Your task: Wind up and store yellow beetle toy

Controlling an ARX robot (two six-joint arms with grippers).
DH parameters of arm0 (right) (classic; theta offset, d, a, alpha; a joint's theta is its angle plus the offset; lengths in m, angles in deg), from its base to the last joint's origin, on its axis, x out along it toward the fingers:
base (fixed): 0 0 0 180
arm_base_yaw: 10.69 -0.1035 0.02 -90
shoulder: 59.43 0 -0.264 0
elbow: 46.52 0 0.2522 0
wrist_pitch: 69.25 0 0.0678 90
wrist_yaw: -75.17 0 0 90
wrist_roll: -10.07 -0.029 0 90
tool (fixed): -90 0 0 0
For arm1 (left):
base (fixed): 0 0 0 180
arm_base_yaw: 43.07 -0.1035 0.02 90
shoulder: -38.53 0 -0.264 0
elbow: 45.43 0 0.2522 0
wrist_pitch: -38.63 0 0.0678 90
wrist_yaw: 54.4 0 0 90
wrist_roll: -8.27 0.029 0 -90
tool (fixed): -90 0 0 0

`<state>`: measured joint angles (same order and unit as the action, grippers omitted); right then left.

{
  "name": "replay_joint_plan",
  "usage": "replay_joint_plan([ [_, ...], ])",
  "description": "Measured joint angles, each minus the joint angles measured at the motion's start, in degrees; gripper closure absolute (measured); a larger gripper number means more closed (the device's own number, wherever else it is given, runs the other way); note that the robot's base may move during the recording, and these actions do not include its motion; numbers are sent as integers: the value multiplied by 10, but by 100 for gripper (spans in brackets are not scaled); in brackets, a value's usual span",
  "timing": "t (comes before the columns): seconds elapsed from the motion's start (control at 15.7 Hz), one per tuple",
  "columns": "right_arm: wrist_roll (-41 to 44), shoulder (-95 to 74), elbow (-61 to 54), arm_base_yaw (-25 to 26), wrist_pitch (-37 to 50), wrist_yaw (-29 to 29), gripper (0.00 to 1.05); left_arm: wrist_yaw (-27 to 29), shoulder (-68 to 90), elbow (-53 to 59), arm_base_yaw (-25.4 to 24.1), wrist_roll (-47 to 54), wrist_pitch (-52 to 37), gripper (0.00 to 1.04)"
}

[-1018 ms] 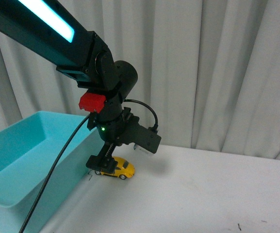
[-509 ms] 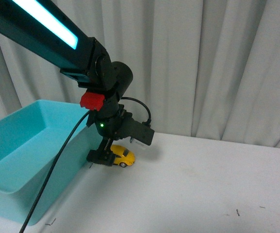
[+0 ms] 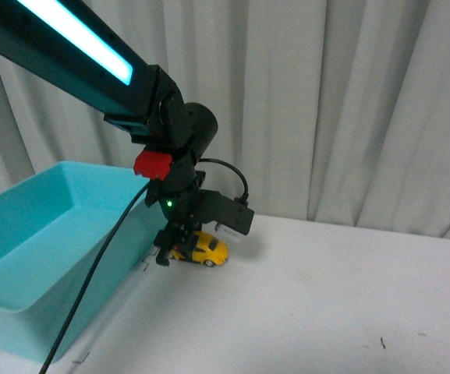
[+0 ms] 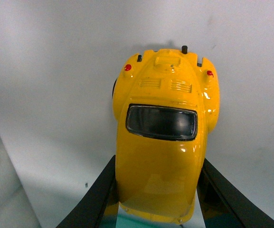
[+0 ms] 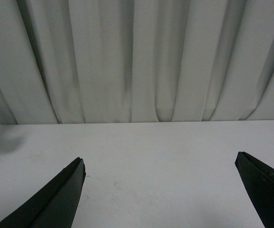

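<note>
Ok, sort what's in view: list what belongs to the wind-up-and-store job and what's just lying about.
Job: yellow beetle toy on the white table; left gripper clamped on its sides; turquoise bin beside it, likely the storage spot.
Just there: right gripper, open, holding nothing; white curtain.

turquoise bin point(image 3: 6, 323) wall leftward; table point(image 3: 326, 296) open rightward
</note>
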<state>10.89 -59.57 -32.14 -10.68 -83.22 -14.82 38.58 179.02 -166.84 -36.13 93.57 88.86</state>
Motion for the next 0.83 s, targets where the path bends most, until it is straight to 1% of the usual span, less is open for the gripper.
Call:
replay_joint_plan([
  [0.19, 0, 0, 0, 0, 0, 0, 7, -103, -73, 64, 12, -54, -23, 65],
  [0.25, 0, 0, 0, 0, 0, 0, 7, -153, -118, 89, 12, -89, -45, 65],
  [0.32, 0, 0, 0, 0, 0, 0, 7, -195, -169, 111, 6, -127, -71, 65],
  [0.45, 0, 0, 0, 0, 0, 0, 7, -262, -274, 159, -34, -210, -127, 65],
  [0.51, 0, 0, 0, 0, 0, 0, 7, -277, -317, 183, -66, -247, -159, 65],
  [0.57, 0, 0, 0, 0, 0, 0, 7, -273, -344, 201, -93, -283, -175, 65],
  [0.64, 0, 0, 0, 0, 0, 0, 7, -258, -363, 217, -126, -332, -192, 65],
  [0.76, 0, 0, 0, 0, 0, 0, 7, -233, -374, 248, -185, -422, -193, 65],
  [0.83, 0, 0, 0, 0, 0, 0, 7, -208, -374, 270, -208, -454, -183, 65],
])
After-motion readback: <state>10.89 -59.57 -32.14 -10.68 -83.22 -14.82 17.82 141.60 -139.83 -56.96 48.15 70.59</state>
